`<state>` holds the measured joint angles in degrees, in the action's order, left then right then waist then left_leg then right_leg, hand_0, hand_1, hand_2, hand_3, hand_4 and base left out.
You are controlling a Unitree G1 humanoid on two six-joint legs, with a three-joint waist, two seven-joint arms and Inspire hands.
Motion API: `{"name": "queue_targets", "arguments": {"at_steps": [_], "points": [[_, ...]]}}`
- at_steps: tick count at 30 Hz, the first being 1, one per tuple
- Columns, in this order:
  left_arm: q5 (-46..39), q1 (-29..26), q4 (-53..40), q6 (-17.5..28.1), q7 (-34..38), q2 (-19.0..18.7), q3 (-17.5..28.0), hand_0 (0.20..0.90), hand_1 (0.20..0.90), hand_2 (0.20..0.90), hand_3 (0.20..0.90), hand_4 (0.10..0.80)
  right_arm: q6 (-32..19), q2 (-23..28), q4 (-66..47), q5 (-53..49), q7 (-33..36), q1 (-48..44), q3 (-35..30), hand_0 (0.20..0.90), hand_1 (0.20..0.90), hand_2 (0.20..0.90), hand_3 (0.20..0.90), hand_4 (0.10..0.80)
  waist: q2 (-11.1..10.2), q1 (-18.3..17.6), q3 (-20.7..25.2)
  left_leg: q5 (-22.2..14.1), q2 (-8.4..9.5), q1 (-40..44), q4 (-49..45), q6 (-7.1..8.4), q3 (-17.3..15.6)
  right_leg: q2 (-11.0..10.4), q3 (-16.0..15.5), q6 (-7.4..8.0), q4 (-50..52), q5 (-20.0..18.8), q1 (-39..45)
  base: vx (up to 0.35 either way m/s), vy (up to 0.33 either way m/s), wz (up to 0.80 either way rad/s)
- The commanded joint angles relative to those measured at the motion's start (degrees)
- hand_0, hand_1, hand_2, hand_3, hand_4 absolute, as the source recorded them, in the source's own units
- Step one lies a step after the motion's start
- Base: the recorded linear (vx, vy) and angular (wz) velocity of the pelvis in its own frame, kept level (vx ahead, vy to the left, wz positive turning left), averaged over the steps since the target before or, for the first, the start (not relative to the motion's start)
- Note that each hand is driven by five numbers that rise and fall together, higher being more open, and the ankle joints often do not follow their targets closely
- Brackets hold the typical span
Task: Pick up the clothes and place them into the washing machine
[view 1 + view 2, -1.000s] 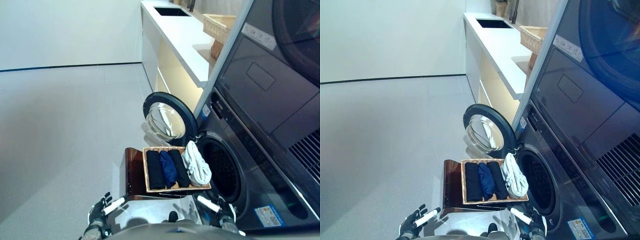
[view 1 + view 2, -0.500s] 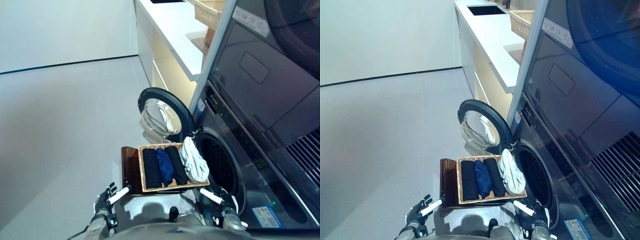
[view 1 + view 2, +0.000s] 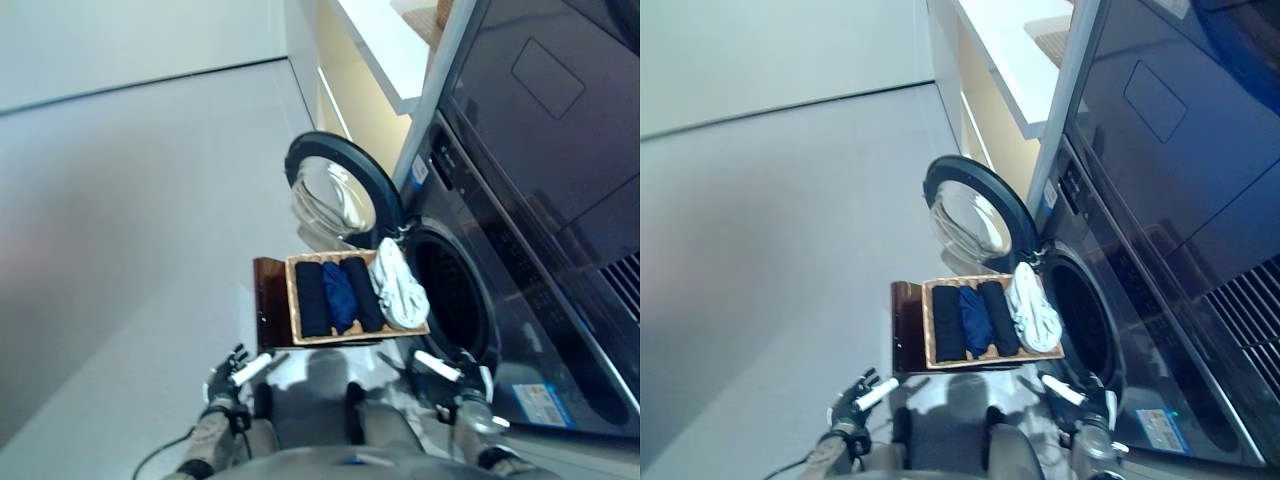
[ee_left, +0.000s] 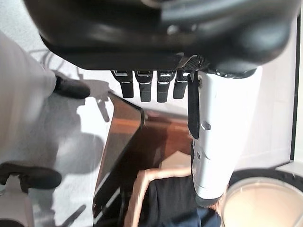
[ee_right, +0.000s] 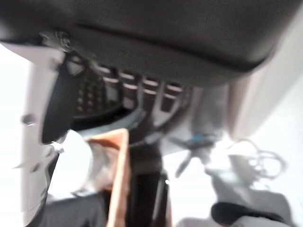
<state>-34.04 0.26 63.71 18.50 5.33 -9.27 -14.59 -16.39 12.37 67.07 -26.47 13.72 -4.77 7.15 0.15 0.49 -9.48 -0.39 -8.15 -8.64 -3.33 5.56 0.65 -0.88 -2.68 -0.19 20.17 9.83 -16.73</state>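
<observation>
**Clothes waiting in tray**

Rolled clothes [image 3: 355, 292] in a wicker tray [image 3: 296, 312] on a brown stand [image 3: 266, 315], beside the washer [image 3: 455, 295] mouth, door [image 3: 340, 192] swung wide (handy for loading). Left hand [image 3: 232, 373] and right hand [image 3: 452, 372] low, fingers relaxed, empty.

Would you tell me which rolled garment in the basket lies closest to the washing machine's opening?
The white one, at the basket's drum-side edge; the others are black or blue.
</observation>
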Motion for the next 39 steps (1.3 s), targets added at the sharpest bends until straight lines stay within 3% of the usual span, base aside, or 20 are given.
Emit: {"name": "queue_targets", "arguments": {"at_steps": [1, 4, 7, 11, 19, 21, 24, 26, 31, 34, 35, 37, 39], "points": [[-0.47, -2.84, -0.95, 4.18, 0.41, 0.70, 0.52, 0.900, 0.900, 0.900, 0.900, 0.800, -3.55, 3.33, -2.28, -1.98, 1.65, 0.46, -0.57, 0.900, 0.900, 0.900, 0.900, 0.800, 0.52, -0.09, 2.27, 12.20, 0.41, -7.94, 5.54, 0.57, 0.12, -2.60, 3.69, 5.37, -16.46, -6.55, 15.96, 0.202, 0.137, -0.20], [-0.34, -3.44, -0.60, 4.17, 0.57, 0.41, 0.39, 0.900, 0.900, 0.900, 0.900, 0.800, -3.41, 2.77, -2.01, -2.16, 1.48, 0.28, -1.03, 0.900, 0.900, 0.900, 0.900, 0.800, 0.18, 0.18, 3.02, 9.78, 1.87, -7.89, 2.40, -0.89, 0.37, -4.68, 5.47, 6.29, -15.79, -5.22, 17.73, 0.216, 0.169, -0.12], [0.05, -3.93, -1.45, 4.31, 0.63, -0.60, 0.66, 0.900, 0.900, 0.900, 0.900, 0.800, -2.92, 2.28, -1.45, -2.25, 0.81, -0.07, -1.27, 0.900, 0.900, 0.900, 0.900, 0.800, -0.65, 0.29, 3.95, 7.53, 3.80, -8.37, -0.54, -2.56, -0.56, -7.27, 6.91, 7.72, -14.52, -6.59, 17.81, 0.211, 0.137, -0.28], [0.63, -4.36, -1.68, 4.55, 1.03, -1.32, 0.52, 0.900, 0.900, 0.900, 0.900, 0.800, -2.93, 1.93, -0.98, -2.29, 1.04, -0.98, -1.20, 0.900, 0.900, 0.900, 0.900, 0.800, -0.98, 0.08, 4.53, 6.36, 4.81, -8.84, -1.42, -3.55, -1.87, -8.95, 7.45, 8.65, -14.19, -7.94, 16.58, 0.122, 0.109, -0.43], [0.76, -3.97, -0.61, 4.49, 0.60, -1.58, 1.19, 0.900, 0.900, 0.900, 0.900, 0.800, -2.33, 1.02, -1.09, -1.85, 0.55, -0.33, -1.34, 0.900, 0.900, 0.900, 0.900, 0.800, -2.25, -0.98, 5.87, 3.53, 8.24, -8.30, -2.89, -5.01, -4.46, -12.68, 5.74, 10.44, -13.46, -17.26, 17.12, 0.108, 0.089, 0.01], [0.86, -3.84, -0.19, 4.51, 0.57, -1.67, 1.17, 0.900, 0.900, 0.900, 0.900, 0.800, -2.43, 1.36, -2.47, -2.15, 0.79, 0.04, -1.80, 0.900, 0.900, 0.900, 0.900, 0.800, -2.19, -1.23, 6.17, 4.34, 8.64, -8.84, -2.09, -4.99, -7.12, -12.73, 4.93, 10.61, -13.74, -18.30, 17.37, 0.018, 0.057, 0.24], [0.91, -3.55, 0.57, 4.39, 0.56, -1.70, 0.86, 0.900, 0.900, 0.900, 0.900, 0.800, -2.60, 1.15, -3.60, -2.41, 1.08, 0.19, -1.64, 0.900, 0.900, 0.900, 0.900, 0.800, -2.35, -1.41, 6.45, 3.17, 9.20, -8.33, -2.14, -5.42, -6.88, -13.52, 3.69, 10.50, -12.96, -17.75, 17.29, 0.036, 0.068, 0.06], [1.00, -3.39, 0.57, 4.23, 0.61, -1.67, 0.79, 0.900, 0.900, 0.900, 0.900, 0.800, -2.53, 1.23, -3.61, -2.14, 1.32, -0.18, -1.21, 0.900, 0.900, 0.900, 0.900, 0.800, -2.30, -1.28, 6.18, 2.38, 9.71, -7.85, -2.36, -6.15, -6.91, -14.10, 3.74, 10.40, -9.62, -19.48, 15.95, 0.022, 0.082, 0.13], [1.23, -3.60, 0.68, 3.87, 0.43, -2.36, 1.06, 0.900, 0.900, 0.900, 0.900, 0.800, -2.84, 1.00, -4.96, -1.93, 1.78, -1.23, -0.33, 0.900, 0.900, 0.900, 0.900, 0.800, -0.46, -2.02, 3.58, 1.10, 9.93, -3.96, -1.34, -8.32, -6.40, -14.45, 2.38, 8.46, 1.83, -21.80, 10.34, 0.006, 0.110, -0.01], [1.21, -3.97, 0.70, 3.88, 0.56, -2.84, 1.26, 0.900, 0.900, 0.900, 0.900, 0.800, -2.87, 0.76, -5.95, -1.64, 1.91, -1.40, 0.25, 0.900, 0.900, 0.900, 0.900, 0.800, -0.33, -2.27, 2.77, 0.48, 9.62, -2.57, -1.11, -8.32, -6.57, -15.99, -0.15, 8.05, 2.22, -20.66, 9.40, 0.042, 0.017, 0.08], [0.92, -4.41, 0.52, 3.98, 0.68, -3.18, 1.43, 0.900, 0.900, 0.900, 0.900, 0.800, -2.90, 0.80, -6.26, -1.27, 2.07, -1.84, 0.51, 0.900, 0.900, 0.900, 0.900, 0.800, -0.13, -2.50, 2.39, -0.32, 8.91, -1.98, -1.42, -7.56, -6.45, -17.41, -1.72, 7.89, -0.85, -18.36, 8.36, 0.055, -0.073, 0.10], [0.56, -5.04, 1.05, 4.05, 0.97, -3.32, 1.50, 0.900, 0.900, 0.900, 0.900, 0.800, -2.81, 0.69, -6.46, -1.11, 2.30, -2.58, 0.57, 0.900, 0.900, 0.900, 0.900, 0.800, -0.11, -3.01, 1.67, -1.05, 7.96, -1.91, -2.31, -6.49, -5.97, -19.10, -2.32, 8.32, -4.73, -17.55, 7.03, 0.063, -0.128, -0.03], [0.21, -5.47, 1.40, 4.26, 1.44, -3.39, 1.61, 0.900, 0.900, 0.900, 0.900, 0.800, -2.68, 0.57, -6.60, -1.00, 2.48, -3.10, 0.47, 0.900, 0.900, 0.900, 0.900, 0.800, -0.69, -3.70, 1.00, -2.03, 7.31, -1.37, -2.81, -5.34, -5.40, -21.31, -2.98, 9.31, -10.25, -19.06, 5.99, 0.086, -0.178, -0.10]]}}
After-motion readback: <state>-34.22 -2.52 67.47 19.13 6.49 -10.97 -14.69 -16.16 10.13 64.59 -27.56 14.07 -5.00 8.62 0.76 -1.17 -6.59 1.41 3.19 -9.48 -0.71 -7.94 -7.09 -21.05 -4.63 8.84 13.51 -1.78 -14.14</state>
